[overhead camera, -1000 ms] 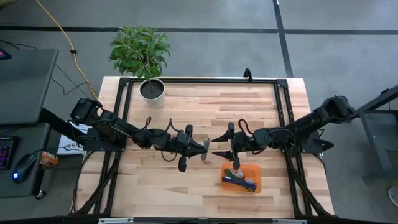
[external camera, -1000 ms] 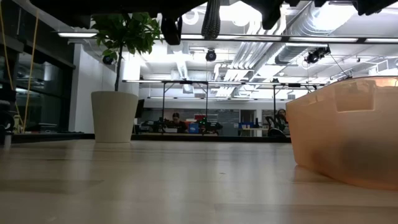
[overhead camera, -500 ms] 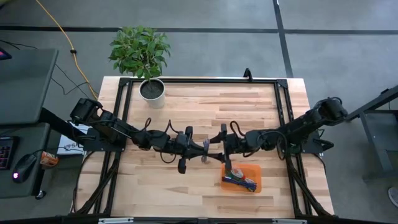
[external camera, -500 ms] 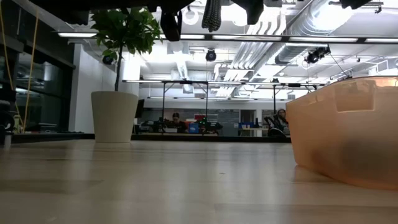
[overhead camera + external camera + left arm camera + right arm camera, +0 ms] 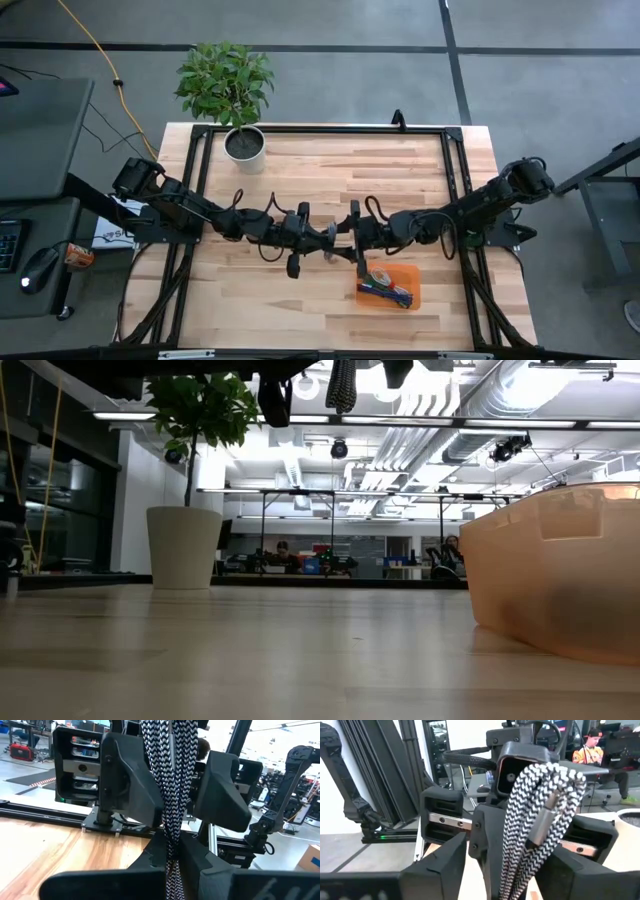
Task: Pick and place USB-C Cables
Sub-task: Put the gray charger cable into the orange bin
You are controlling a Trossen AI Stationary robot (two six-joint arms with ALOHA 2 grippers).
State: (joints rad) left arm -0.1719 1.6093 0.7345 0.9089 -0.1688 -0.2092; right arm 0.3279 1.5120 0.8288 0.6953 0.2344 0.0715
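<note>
Two pincers meet above the bench: left pincer grips one braided cable; right pincer half open around it.

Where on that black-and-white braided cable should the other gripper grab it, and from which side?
Probably the free mid-bundle of the braided cable, beyond the left gripper pinching it. The strands run straight and tight there, so the right gripper should come head-on, open fingers on both sides.
</note>
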